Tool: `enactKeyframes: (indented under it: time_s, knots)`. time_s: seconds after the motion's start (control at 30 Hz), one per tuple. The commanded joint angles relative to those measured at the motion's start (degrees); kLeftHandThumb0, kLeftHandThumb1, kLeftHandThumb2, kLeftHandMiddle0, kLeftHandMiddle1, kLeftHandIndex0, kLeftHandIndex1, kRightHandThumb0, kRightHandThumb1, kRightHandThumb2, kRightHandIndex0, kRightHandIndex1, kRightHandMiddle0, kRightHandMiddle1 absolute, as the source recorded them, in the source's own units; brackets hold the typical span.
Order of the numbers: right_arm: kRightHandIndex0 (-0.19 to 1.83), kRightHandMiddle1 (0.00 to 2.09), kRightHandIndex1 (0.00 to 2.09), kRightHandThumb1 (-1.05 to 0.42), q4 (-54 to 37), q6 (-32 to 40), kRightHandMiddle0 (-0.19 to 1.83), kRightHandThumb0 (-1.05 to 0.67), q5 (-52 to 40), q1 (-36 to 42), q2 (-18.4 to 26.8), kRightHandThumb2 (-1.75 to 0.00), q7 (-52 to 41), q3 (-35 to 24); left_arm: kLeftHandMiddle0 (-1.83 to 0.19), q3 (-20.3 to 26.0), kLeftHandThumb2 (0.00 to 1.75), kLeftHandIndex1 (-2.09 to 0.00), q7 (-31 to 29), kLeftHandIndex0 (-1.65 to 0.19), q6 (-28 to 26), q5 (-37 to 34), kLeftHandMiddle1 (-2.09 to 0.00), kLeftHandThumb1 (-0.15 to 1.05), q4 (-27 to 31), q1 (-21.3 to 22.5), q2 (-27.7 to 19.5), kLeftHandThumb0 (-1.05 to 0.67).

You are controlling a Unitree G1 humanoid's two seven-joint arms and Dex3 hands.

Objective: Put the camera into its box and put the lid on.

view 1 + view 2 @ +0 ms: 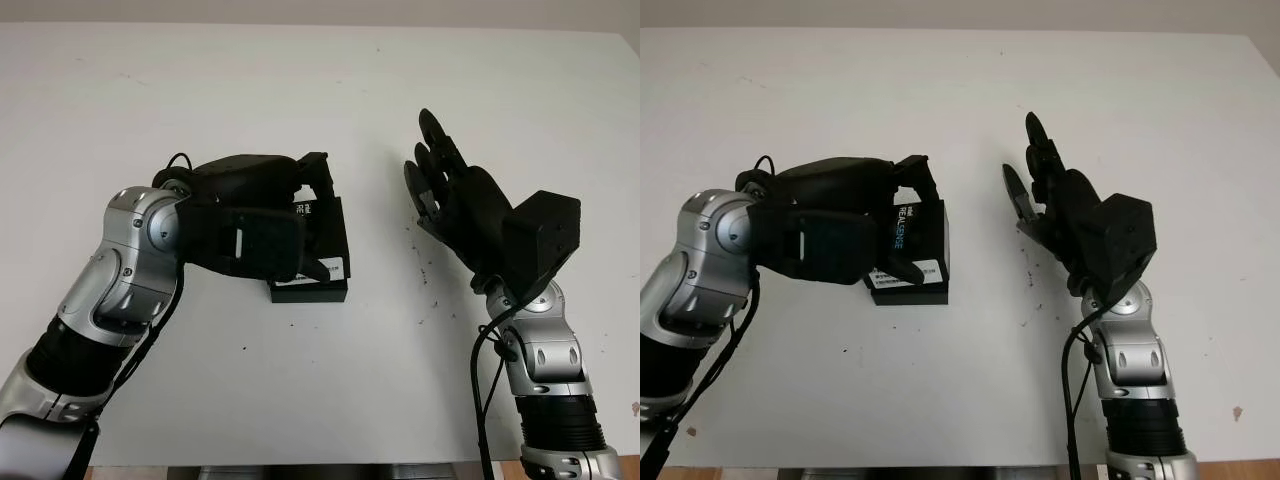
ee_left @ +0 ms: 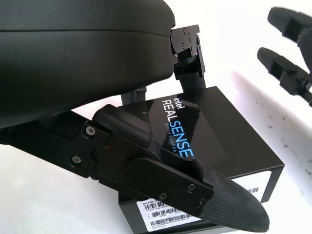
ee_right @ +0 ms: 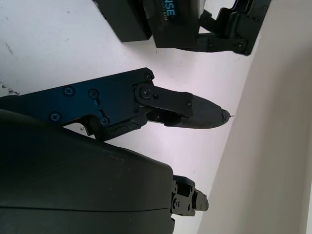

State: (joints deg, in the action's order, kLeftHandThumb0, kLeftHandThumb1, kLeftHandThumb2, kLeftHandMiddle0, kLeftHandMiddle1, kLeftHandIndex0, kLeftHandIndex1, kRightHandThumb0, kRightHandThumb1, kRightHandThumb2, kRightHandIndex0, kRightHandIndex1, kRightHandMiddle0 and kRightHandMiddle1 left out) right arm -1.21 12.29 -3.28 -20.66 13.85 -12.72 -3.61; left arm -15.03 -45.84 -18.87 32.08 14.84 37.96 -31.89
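One rigid, glossy black cardboard lid [image 2: 204,131], likely light and slippery, sits pinched at opposite edges by the left hand [image 1: 855,225]; right hand [image 1: 1050,200] released nearby.

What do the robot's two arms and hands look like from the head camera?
Both arms have silver jointed shells over black segments. Left hand and right hand are matte black, each with a boxy black wrist module. A thin black cable loops along the right forearm.

Lid [image 2: 214,141] on box [image 1: 910,290]; left hand [image 1: 840,225] over it; right hand [image 1: 1060,205] beside.
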Motion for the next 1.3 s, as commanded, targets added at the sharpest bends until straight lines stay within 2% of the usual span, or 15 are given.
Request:
enactKeyframes:
  time_s: [0.0, 0.03, 0.07, 0.1, 0.17, 0.27, 0.37, 0.5, 0.57, 0.63, 0.8, 1.03, 1.07, 1.27]
  knots:
    - [-0.10, 0.06, 0.05, -1.05, -1.36, 0.51, -0.08, -0.63, 0.02, 0.31, 0.36, -0.55, 0.03, 0.03, -0.18, 1.17, 0.26, -1.40, 0.87, -0.08, -0.22, -0.72, -1.77, 1.05, 2.42, -1.14, -0.25, -0.30]
    - [-0.10, 0.06, 0.05, -1.05, -1.32, 0.48, -0.08, -0.63, -0.01, 0.35, 0.40, -0.55, -0.07, 0.02, -0.18, 1.58, 0.28, -1.37, 1.53, -0.09, -0.13, -1.07, -1.75, 1.05, 2.91, -1.58, -0.09, -0.29]
    - [-0.10, 0.06, 0.05, -1.05, -1.25, 0.42, -0.08, -0.63, -0.11, 0.38, 0.40, -0.55, -0.19, -0.02, -0.19, 1.62, 0.28, -1.36, 2.41, -0.10, -0.09, -0.67, -1.82, 1.05, 3.53, -2.07, -0.06, -0.27]
    - [-0.10, 0.05, 0.05, -1.05, -1.18, 0.36, -0.09, -0.63, -0.20, 0.39, 0.41, -0.55, -0.29, -0.07, -0.19, 1.55, 0.27, -1.41, 3.04, -0.11, -0.11, -0.35, -1.98, 1.05, 3.94, -2.37, -0.07, -0.27]
    - [-0.10, 0.05, 0.05, -1.05, -1.17, 0.43, -0.09, -0.63, -0.16, 0.36, 0.46, -0.55, -0.35, -0.06, -0.22, 1.30, 0.26, -1.45, 4.54, -0.10, 0.13, 0.44, -2.07, 1.05, 4.53, -3.01, -0.06, -0.27]
    - [-0.11, 0.05, 0.05, -1.05, -1.19, 0.79, -0.09, -0.63, 0.23, 0.34, 0.64, -0.55, -0.28, 0.08, -0.22, 0.66, 0.26, -1.55, 7.24, -0.05, 1.07, 2.61, -2.09, 1.05, 5.50, -4.40, -0.10, -0.26]
    - [-0.11, 0.05, 0.05, -1.05, -1.21, 0.65, -0.09, -0.63, 0.06, 0.46, 0.64, -0.55, -0.51, 0.00, -0.09, 0.22, 0.23, -1.66, 11.00, -0.05, 3.80, 4.54, -2.09, 1.05, 5.48, -6.16, 0.13, -0.23]
    - [-0.11, 0.05, 0.05, -1.05, -1.45, 1.24, -0.09, -0.63, 0.20, 0.52, 0.80, -0.55, -0.60, -0.01, -0.03, -1.25, 0.23, -1.57, 14.63, -0.04, 7.29, 8.17, -2.03, 1.05, 4.27, -7.50, 0.00, -0.21]
    - [-0.11, 0.05, 0.05, -1.05, -1.50, 1.13, -0.09, -0.63, 0.33, 0.57, 0.78, -0.55, -0.48, 0.00, 0.00, -1.93, 0.26, -1.58, 14.81, -0.03, 8.16, 9.77, -2.05, 1.05, 3.99, -7.86, -0.11, -0.21]
    - [-0.11, 0.06, 0.05, -1.05, -1.57, 1.11, -0.08, -0.64, 0.47, 0.64, 0.81, -0.55, -0.45, 0.04, 0.01, -2.46, 0.28, -1.75, 15.27, 0.01, 9.05, 11.28, -2.08, 1.05, 3.56, -8.27, -0.02, -0.22]
    - [-0.11, 0.05, 0.05, -1.05, -1.93, 1.18, -0.09, -0.63, 0.20, 0.80, 0.70, -0.56, -0.66, -0.07, 0.00, -2.91, 0.29, -1.91, 16.22, 0.09, 10.79, 12.85, -2.09, 1.05, 2.48, -8.70, 0.58, -0.23]
    - [-0.11, 0.05, 0.05, -1.05, -1.96, 1.68, -0.09, -0.64, 0.02, 0.82, 0.25, -0.54, -0.25, -0.15, -0.13, -3.03, 0.26, -1.98, 14.13, 0.08, 13.26, 11.57, -2.09, 1.05, 0.83, -7.87, 0.38, -0.21]
    - [-0.12, 0.05, 0.05, -1.05, -1.91, 1.59, -0.09, -0.64, -0.08, 0.82, 0.24, -0.54, -0.30, -0.16, -0.14, -2.62, 0.26, -1.97, 13.50, 0.08, 13.30, 10.50, -2.09, 1.05, 0.75, -7.80, 0.53, -0.21]
    - [-0.11, 0.05, 0.05, -1.05, -1.87, 1.60, -0.09, -0.64, 0.04, 0.81, 0.19, -0.55, 0.06, -0.04, -0.14, -1.00, 0.23, -1.52, 7.36, -0.04, 10.84, 4.96, -2.09, 1.05, 1.33, -6.35, 0.41, -0.20]
